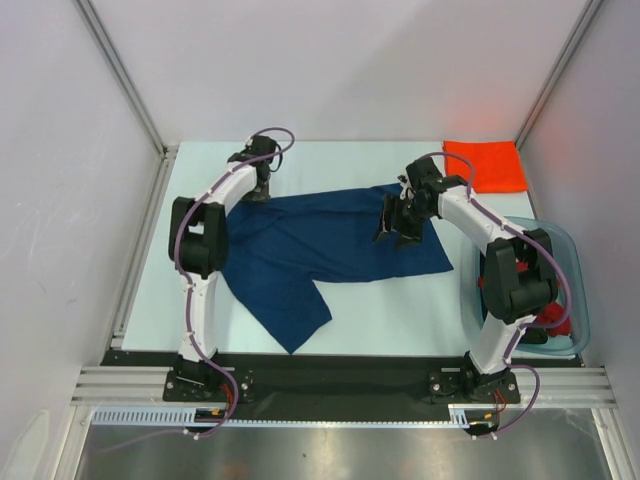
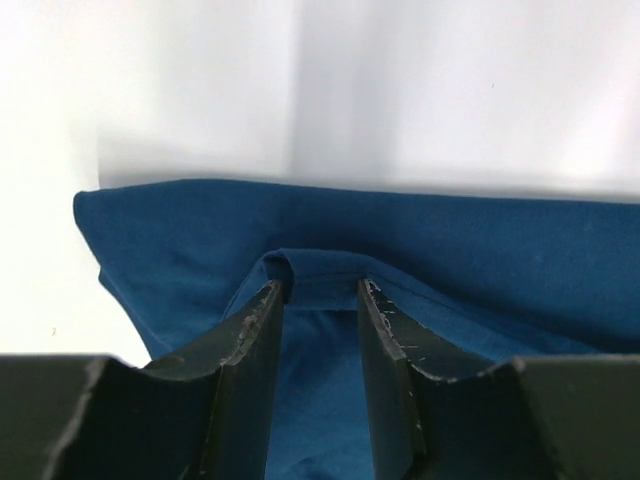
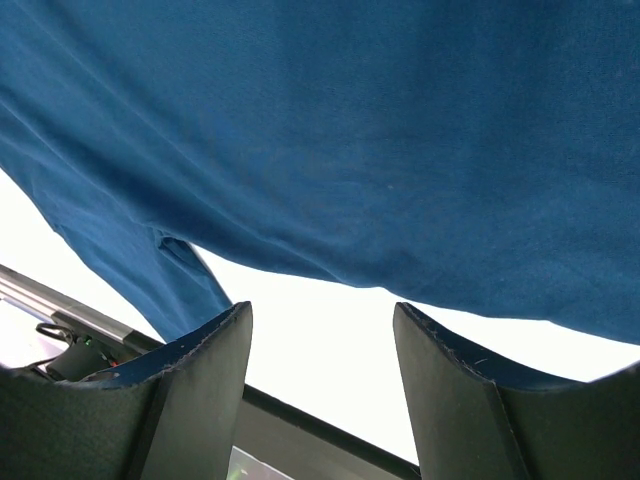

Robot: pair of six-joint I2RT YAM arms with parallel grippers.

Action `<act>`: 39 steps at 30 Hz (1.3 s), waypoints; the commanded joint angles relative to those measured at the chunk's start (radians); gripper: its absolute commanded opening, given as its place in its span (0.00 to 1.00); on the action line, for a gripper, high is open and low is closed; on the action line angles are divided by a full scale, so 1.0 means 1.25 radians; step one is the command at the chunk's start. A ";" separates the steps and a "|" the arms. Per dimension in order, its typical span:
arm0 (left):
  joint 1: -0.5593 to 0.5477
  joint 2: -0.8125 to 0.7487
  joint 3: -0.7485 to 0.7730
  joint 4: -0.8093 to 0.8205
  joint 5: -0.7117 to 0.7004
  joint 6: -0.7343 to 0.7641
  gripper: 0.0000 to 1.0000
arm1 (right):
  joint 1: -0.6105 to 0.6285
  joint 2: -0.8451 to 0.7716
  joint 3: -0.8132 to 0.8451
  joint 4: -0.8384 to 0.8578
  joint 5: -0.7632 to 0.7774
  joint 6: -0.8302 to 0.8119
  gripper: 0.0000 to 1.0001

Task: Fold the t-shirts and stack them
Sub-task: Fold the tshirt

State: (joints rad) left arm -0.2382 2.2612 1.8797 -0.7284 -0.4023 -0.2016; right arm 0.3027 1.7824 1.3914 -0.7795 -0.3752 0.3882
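Navy blue cloth t-shirt [image 1: 320, 240] lies spread on the pale table top [image 1: 400, 310], mid-table, one sleeve trailing toward the near edge.

Top view: the left gripper [image 1: 258, 190] sits on the shirt's far left corner. The right gripper [image 1: 398, 228] hangs over the shirt's right half, and its forearm hides part of the cloth there. A bright orange folded t-shirt [image 1: 487, 165] lies in the far right corner, apart from the blue one. A clear bluish plastic tub [image 1: 578, 300] stands at the right edge, largely masked by the right arm's elbow. A red cloth [image 1: 555, 320] shows inside it.

Left wrist view: the left gripper [image 2: 320, 290] stands part-way apart, its black fingers [image 2: 255, 330] straddling a puckered hem of the blue shirt [image 2: 480, 250]. The cloth fills the gap but is not clamped. Bare white table lies beyond.

Right wrist view: the right gripper [image 3: 320, 310] is released, with nothing between its fingers. It hangs clear of the shirt [image 3: 350, 130], over the cloth's edge. A metal rail [image 3: 60, 295] crosses the lower left.
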 commanded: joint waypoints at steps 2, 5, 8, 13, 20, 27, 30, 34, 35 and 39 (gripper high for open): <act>0.018 0.021 0.028 0.028 0.017 -0.004 0.38 | -0.005 0.012 0.004 0.008 -0.014 -0.002 0.64; 0.018 0.023 0.030 0.027 0.017 -0.003 0.29 | -0.004 0.015 0.007 0.008 -0.016 -0.001 0.64; 0.018 0.010 0.028 0.028 0.017 -0.003 0.15 | -0.005 0.020 0.007 0.009 -0.020 0.004 0.64; 0.015 -0.023 0.036 -0.007 0.026 -0.018 0.00 | -0.005 0.027 0.015 0.014 -0.029 0.006 0.64; -0.018 -0.118 -0.035 -0.059 0.047 -0.064 0.00 | 0.000 0.036 0.017 0.021 -0.029 0.015 0.64; -0.057 -0.249 -0.171 -0.065 0.057 -0.103 0.00 | 0.000 0.053 0.037 0.026 -0.031 0.016 0.64; -0.078 -0.303 -0.229 -0.063 0.064 -0.114 0.00 | 0.001 0.065 0.049 0.028 -0.036 0.016 0.64; -0.101 -0.357 -0.306 -0.069 0.070 -0.136 0.00 | 0.006 0.080 0.054 0.030 -0.040 0.016 0.64; -0.105 -0.379 -0.321 -0.068 0.078 -0.142 0.00 | 0.007 0.085 0.053 0.027 -0.037 0.016 0.64; -0.128 -0.418 -0.386 -0.062 0.102 -0.159 0.00 | 0.006 0.090 0.053 0.027 -0.029 0.016 0.64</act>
State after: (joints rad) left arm -0.3752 1.8133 1.4429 -0.8078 -0.3080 -0.3592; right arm 0.3058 1.8889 1.4216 -0.7517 -0.4072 0.4000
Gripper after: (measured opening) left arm 0.006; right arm 0.641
